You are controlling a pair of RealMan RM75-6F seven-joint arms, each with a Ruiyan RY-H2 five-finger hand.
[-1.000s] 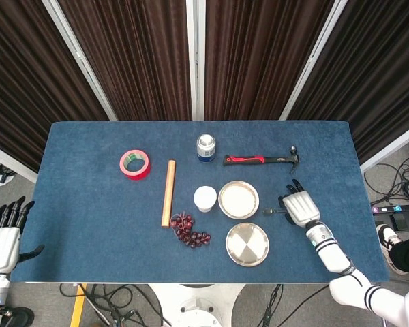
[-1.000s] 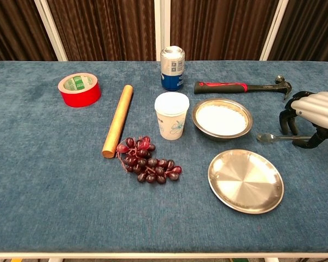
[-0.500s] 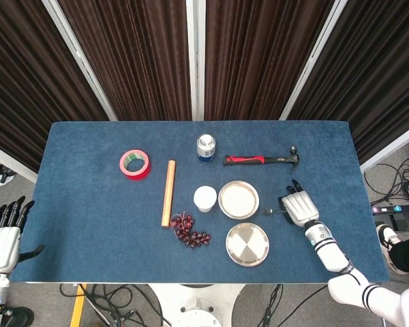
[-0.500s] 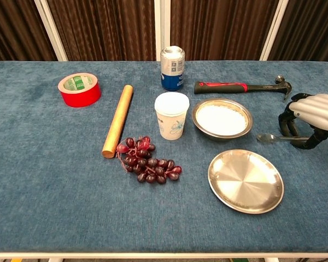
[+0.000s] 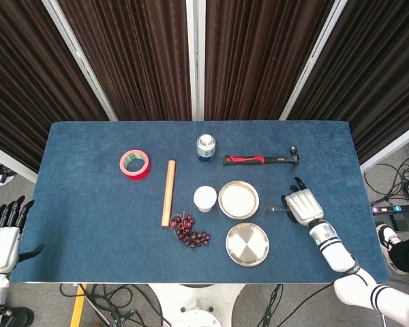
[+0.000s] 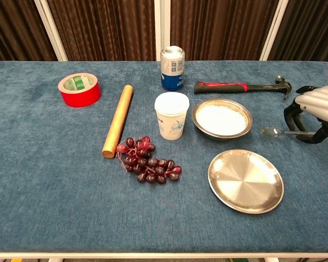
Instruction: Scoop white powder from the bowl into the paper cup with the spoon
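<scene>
A metal bowl [image 5: 238, 199] [image 6: 221, 119] of white powder sits right of centre, with the white paper cup [image 5: 205, 197] [image 6: 171, 114] upright just to its left. My right hand [image 5: 302, 206] [image 6: 314, 112] is right of the bowl, fingers curled around the handle of a metal spoon [image 5: 273, 210] [image 6: 273, 131]. The spoon's head points left toward the bowl, a short gap from its rim, and looks empty. My left hand [image 5: 3, 238] hangs off the table's left edge, fingers spread and holding nothing; the chest view does not show it.
An empty metal plate [image 5: 247, 244] [image 6: 246, 180] lies in front of the bowl. Behind it are a red-handled hammer [image 6: 238, 87] and a blue can [image 6: 173, 67]. Grapes [image 6: 147, 165], a wooden rod [image 6: 117, 120] and red tape [image 6: 79, 89] lie to the left.
My right hand has shifted slightly right and up with the spoon, whose head now sits a little higher off the cloth. The left hand has not moved.
</scene>
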